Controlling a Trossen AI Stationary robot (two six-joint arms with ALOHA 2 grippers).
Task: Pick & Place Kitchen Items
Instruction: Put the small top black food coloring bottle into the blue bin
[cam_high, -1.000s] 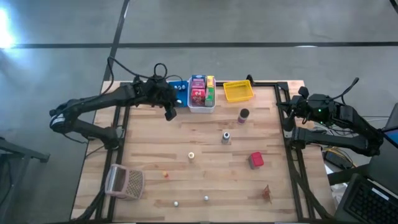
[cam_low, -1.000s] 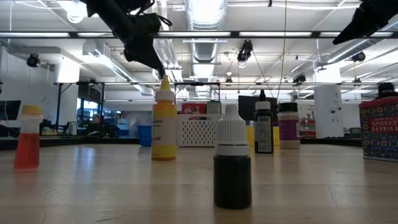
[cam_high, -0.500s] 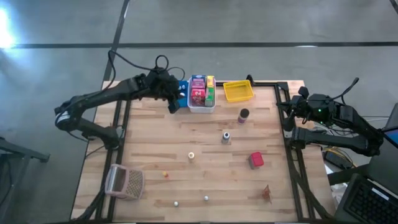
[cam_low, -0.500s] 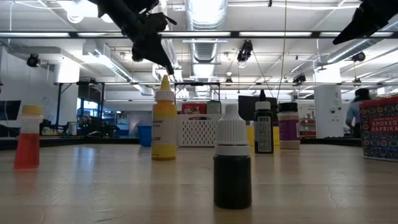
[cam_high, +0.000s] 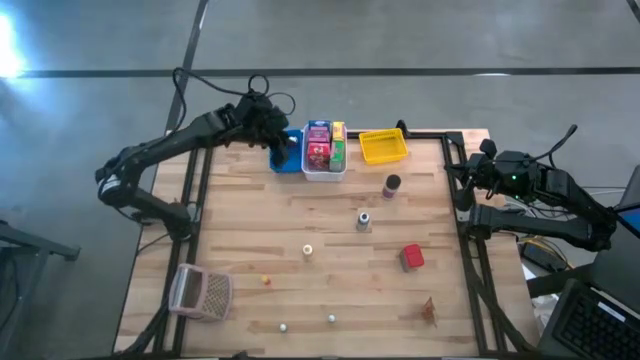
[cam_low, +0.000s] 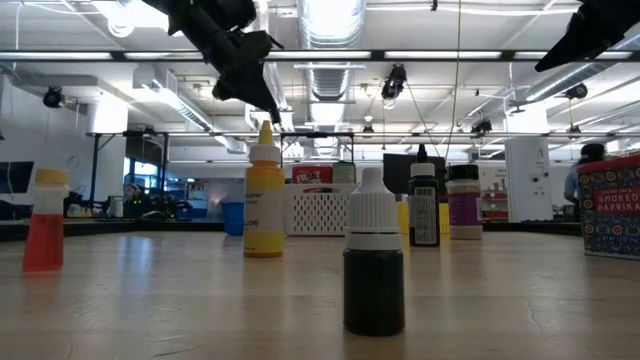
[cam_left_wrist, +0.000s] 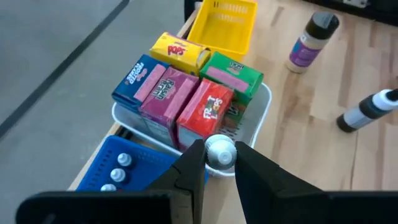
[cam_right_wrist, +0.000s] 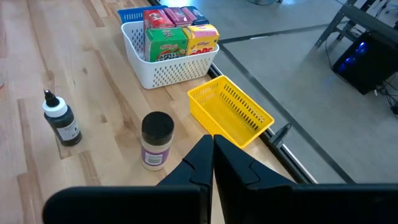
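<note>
From above, my left gripper (cam_high: 281, 152) reaches over the blue bin (cam_high: 288, 160) at the far edge of the slatted wooden table (cam_high: 250, 230), just beside the white bin (cam_high: 324, 166), which is my landmark. My right gripper (cam_high: 462, 190) waits off the table's right side, well apart from that bin. A purple-labelled jar (cam_high: 391, 185), a dark dropper bottle (cam_high: 363, 220) and a red box (cam_high: 411, 257) stand out on the open wood, nearer than the white bin.

At table height, a yellow squeeze bottle (cam_low: 264, 203), a dark white-capped bottle (cam_low: 373, 265) and an orange one (cam_low: 44, 219) stand upright in front of the white bin (cam_low: 315, 209)'s perforated wall; my left gripper (cam_low: 262, 97) hangs above.

Through my left wrist, my fingers (cam_left_wrist: 191, 171) pinch a small round white cap (cam_left_wrist: 220, 151), a little bottle seen end-on, above the blue bin (cam_left_wrist: 134, 168) beside the white bin (cam_left_wrist: 261, 106). That lattice-walled bin is packed with glossy cartons: blue (cam_left_wrist: 138, 74), magenta (cam_left_wrist: 168, 93), red (cam_left_wrist: 204, 109), green (cam_left_wrist: 231, 70), yellow (cam_left_wrist: 180, 50).

Through my right wrist, my right gripper (cam_right_wrist: 212, 144) shows its fingers pressed together on nothing, with the yellow mesh bin (cam_right_wrist: 231, 111) between it and the white bin (cam_right_wrist: 165, 71).
</note>
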